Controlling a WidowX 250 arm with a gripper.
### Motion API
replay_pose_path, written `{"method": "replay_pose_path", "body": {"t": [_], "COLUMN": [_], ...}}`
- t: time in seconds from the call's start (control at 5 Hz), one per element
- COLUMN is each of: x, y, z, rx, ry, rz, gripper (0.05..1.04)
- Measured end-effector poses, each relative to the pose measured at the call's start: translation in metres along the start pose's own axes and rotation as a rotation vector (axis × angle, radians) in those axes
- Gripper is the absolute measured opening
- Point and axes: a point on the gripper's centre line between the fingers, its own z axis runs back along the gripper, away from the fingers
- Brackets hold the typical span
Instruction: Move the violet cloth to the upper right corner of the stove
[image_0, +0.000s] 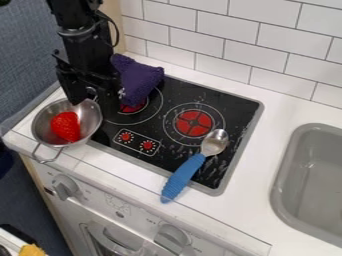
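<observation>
The task is judged to be at its beginning, with all of the carrying left to be done. The violet cloth (137, 80) is found at the upper left corner of the stove (230, 104), bunched into a loose heap, with its upper part laid over the back edge. Part of the left burner (132, 106) is covered by it. The upper right corner, where the cloth is wanted, lies well apart from it, beyond the right burner (193, 123), so nothing of the placing can be counted as achieved.

The pincer (92, 102) is seen at the stove's left side, between the cloth and the metal pot (52, 122), with its two fingers set wide apart. No cloth is seen to be gripped between them, though the nearer finger is overlapped closely with the cloth's left side; whether it is touched cannot be told. A grasp is therefore judged to be needed first, then a lift, a carry along the back edge to the right, and a release at the upper right corner.

The pot, with a strawberry (65, 126) held in it, is set at the stove's left edge, and the spoon (194, 165) is laid across the front edge, its blue handle over the white desk (280, 117). Neither is required to be moved, as the spoon's bowl lies below the wanted corner.
</observation>
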Motion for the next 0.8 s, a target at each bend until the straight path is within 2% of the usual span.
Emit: {"method": "replay_pose_path", "body": {"t": [0.2, 0.4, 0.6, 0.8], "x": [-0.001, 0.02, 0.054, 0.085], "y": [-0.001, 0.006, 0.021, 0.037], "z": [-0.007, -0.004, 0.006, 0.003], "rx": [-0.012, -0.008, 0.004, 0.025], "ry": [0.025, 0.012, -0.023, -0.049], "rz": [0.005, 0.007, 0.04, 0.064], "gripper": [0.999, 0.999, 0.999, 0.999]}}
